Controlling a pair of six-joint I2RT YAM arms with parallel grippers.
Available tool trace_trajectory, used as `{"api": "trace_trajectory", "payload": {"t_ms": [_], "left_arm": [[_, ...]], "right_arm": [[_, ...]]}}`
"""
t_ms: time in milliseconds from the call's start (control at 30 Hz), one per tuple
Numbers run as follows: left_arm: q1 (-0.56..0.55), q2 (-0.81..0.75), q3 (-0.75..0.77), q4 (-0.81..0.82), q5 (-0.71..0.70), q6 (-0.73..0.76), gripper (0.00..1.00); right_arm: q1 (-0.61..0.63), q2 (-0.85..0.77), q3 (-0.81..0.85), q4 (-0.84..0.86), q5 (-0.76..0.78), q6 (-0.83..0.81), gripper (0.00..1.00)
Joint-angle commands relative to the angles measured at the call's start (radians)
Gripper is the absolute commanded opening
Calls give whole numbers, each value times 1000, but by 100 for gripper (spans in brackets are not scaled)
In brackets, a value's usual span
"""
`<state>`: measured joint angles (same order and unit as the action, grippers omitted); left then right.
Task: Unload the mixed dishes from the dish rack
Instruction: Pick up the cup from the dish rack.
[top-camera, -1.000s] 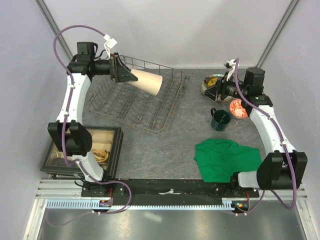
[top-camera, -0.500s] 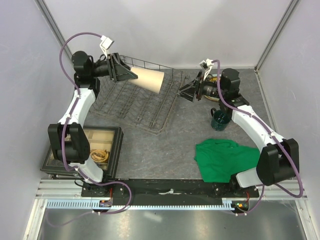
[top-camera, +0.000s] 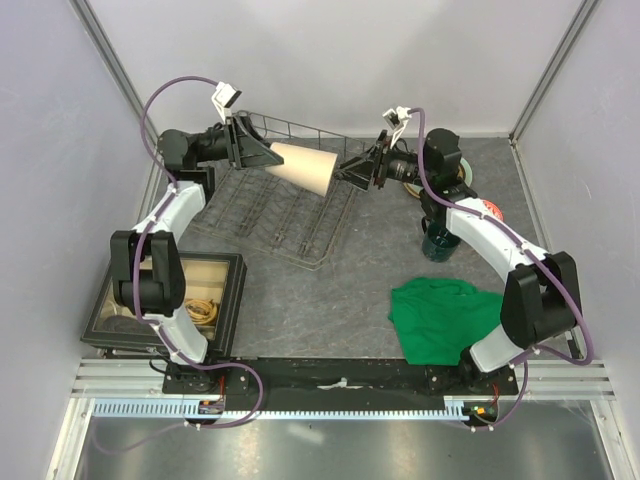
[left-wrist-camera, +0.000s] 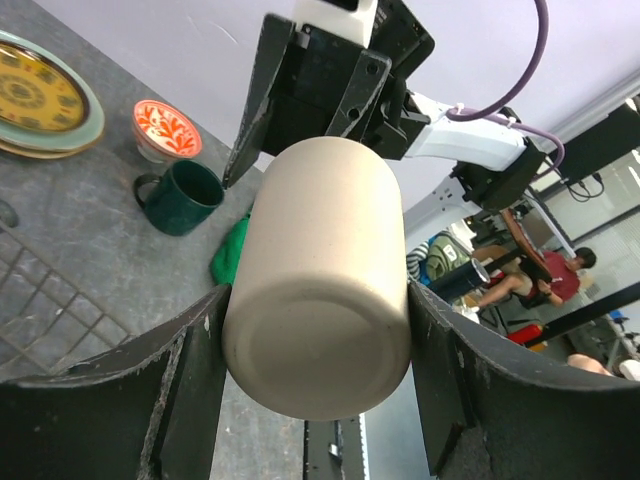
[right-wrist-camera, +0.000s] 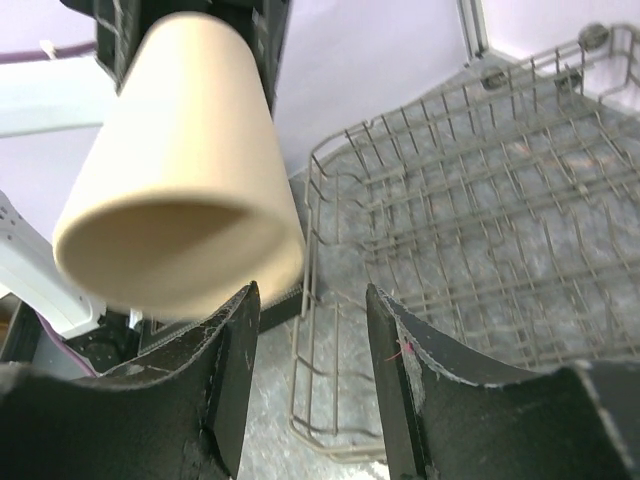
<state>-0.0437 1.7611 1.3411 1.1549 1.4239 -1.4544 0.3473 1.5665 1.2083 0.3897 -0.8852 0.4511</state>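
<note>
The cup (top-camera: 305, 167) is plain matte beige with no handle. It's a bit wider at the mouth than at the flat base. It's up in the air lying sideways over the far right part of the rack (top-camera: 270, 215), base pointing left and mouth pointing right.

The left claw (top-camera: 270, 155) has it pinched at the base end, one finger pressed on each side. In the left wrist view the cup fills the whole gap between them.

The right claw (top-camera: 352, 170) is about half open, right up at the mouth end of the cup. From its own wrist camera the rim sits just above its left finger (right-wrist-camera: 235, 350), not between the two. I can't tell if it's actually touching the cup.

The rack's wires look bare from the right wrist view. The mug (left-wrist-camera: 180, 195), bowl (left-wrist-camera: 165, 125) and stacked plates (left-wrist-camera: 40, 100) sit on the table to the right of the rack, yellow-patterned plate on top.
</note>
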Motion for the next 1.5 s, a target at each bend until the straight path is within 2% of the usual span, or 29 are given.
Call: {"api": "trace_trajectory", "payload": {"t_ms": [0,233,500,600,633,733,800,833,933,967,1067,1167,1233,1300,1467], "left_arm": [[-24,-32,-3,-6,-25,26,6],[-51,-71,-25,-149,-33,147,6],[-76,-71,-22,-153,-40,154,7],[-78,-69,-19,-152,-37,154,9],[-78,-68,-19,-152,-37,154,9],[-78,-63,-23,-144,-34,149,12],[-78,-60,-26,-141,-31,149,15],[-78,-61,-26,-144,-29,152,20],[-74,-64,-30,-168,-23,175,45],[-73,-74,-33,-188,-25,190,57],[-67,-95,-31,-317,-31,296,75],[-64,-120,-8,-508,-29,445,80],[-56,-130,10,-558,-28,501,85],[-48,-135,29,-598,-29,516,96],[-13,-138,59,-604,-25,509,99]], "right_arm": [[21,13,79,84,11,23,54],[44,24,82,104,22,40,51],[74,24,79,113,31,43,32],[78,26,74,113,31,41,19],[78,23,74,112,31,41,11],[76,20,68,109,38,37,0],[78,17,65,107,38,34,0],[78,14,65,95,38,31,0],[76,0,63,52,48,-14,0],[75,-8,62,43,51,-31,0],[73,-20,59,6,58,-60,0],[68,-29,59,-35,68,-97,0],[61,-34,57,-55,68,-115,0],[55,-43,54,-61,68,-120,0],[30,-66,36,-64,60,-123,0]]}}
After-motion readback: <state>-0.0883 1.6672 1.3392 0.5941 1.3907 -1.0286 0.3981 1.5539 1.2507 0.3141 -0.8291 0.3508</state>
